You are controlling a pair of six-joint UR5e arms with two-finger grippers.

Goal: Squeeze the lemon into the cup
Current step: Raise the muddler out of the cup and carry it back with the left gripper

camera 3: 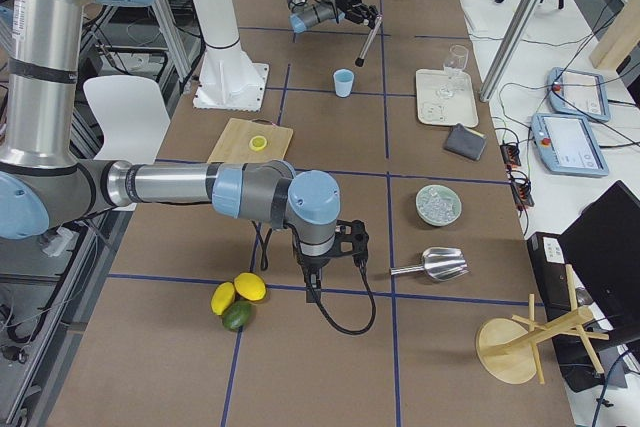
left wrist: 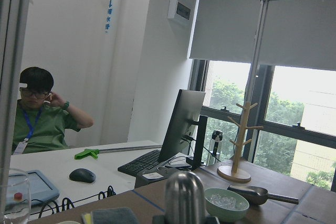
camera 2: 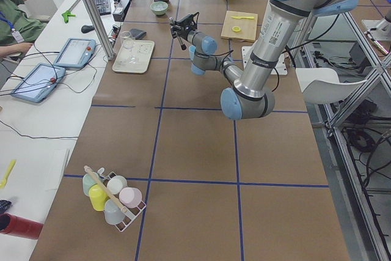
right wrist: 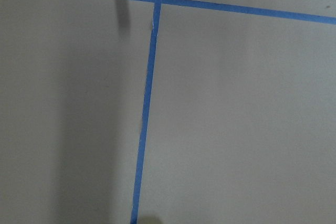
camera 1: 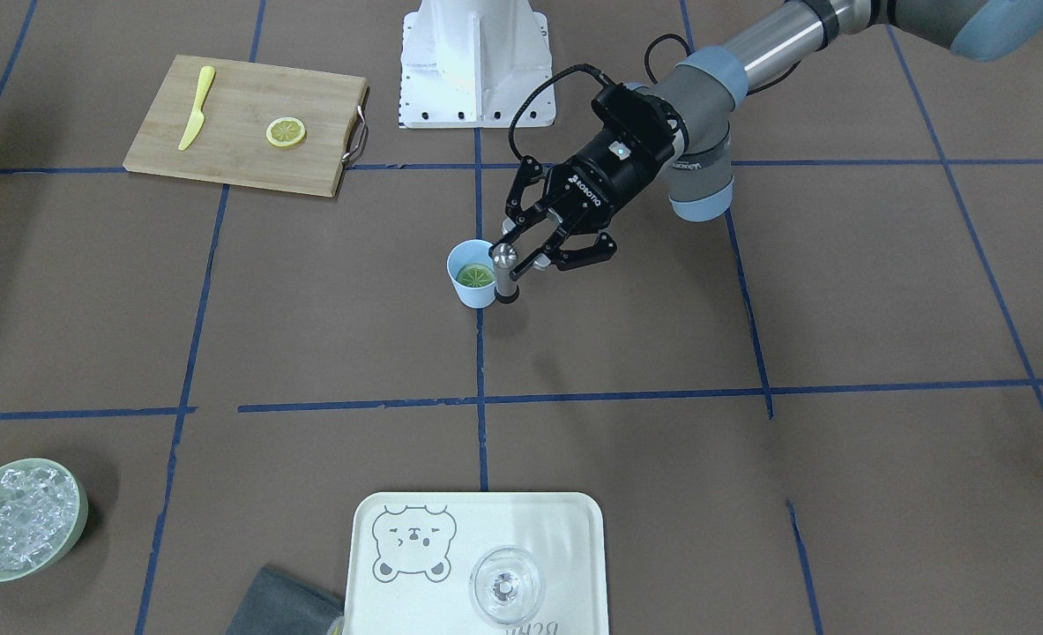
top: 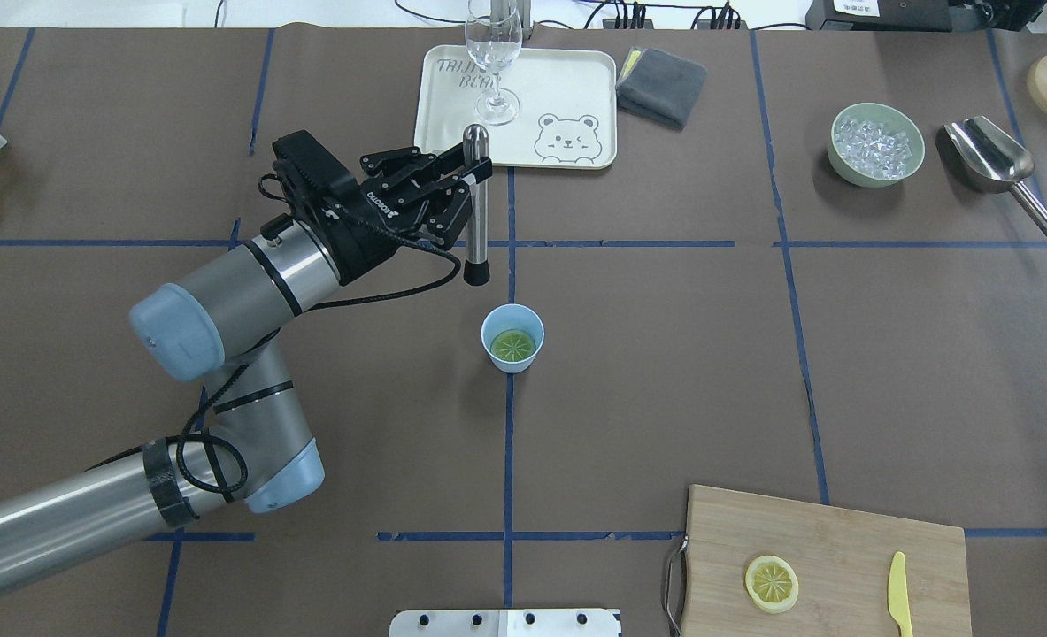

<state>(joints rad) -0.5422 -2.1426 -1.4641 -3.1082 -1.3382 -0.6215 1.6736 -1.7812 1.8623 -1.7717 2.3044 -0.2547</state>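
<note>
Nearest the front-facing camera is the tray (camera 1: 574, 529) with a clear glass (camera 1: 505, 584) standing on it. Beyond it, mid-table, the cup (camera 1: 473, 273) stands upright with its mouth up. The lemon (camera 1: 475, 276) lies flat on the cup's bottom, segment face up, its thin axis vertical; in there it looks greenish. The left gripper (camera 1: 517, 256) has its 2 fingers pinched on a steel muddler (camera 1: 505, 275) near its rounded top, and the muddler's long axis runs roughly upright with the black tip down. From the front the muddler overlaps the cup's rim on the robot's left. The overhead view sets the 2 apart, the muddler's tip lying toward the tray, while the exterior right view shows it lifted off the table and slightly tilted. The left wrist camera catches only the muddler's dome, with a bowl of ice (left wrist: 226, 203) and a scoop (left wrist: 262, 195) behind it. A 2nd slice (top: 772, 583) and a yellow knife (top: 899, 593) lie apart on the cutting board (top: 842, 548). The right gripper (camera 3: 335, 247) hangs low near the scoop, and I cannot tell whether its fingers are spread or pressed together.
</note>
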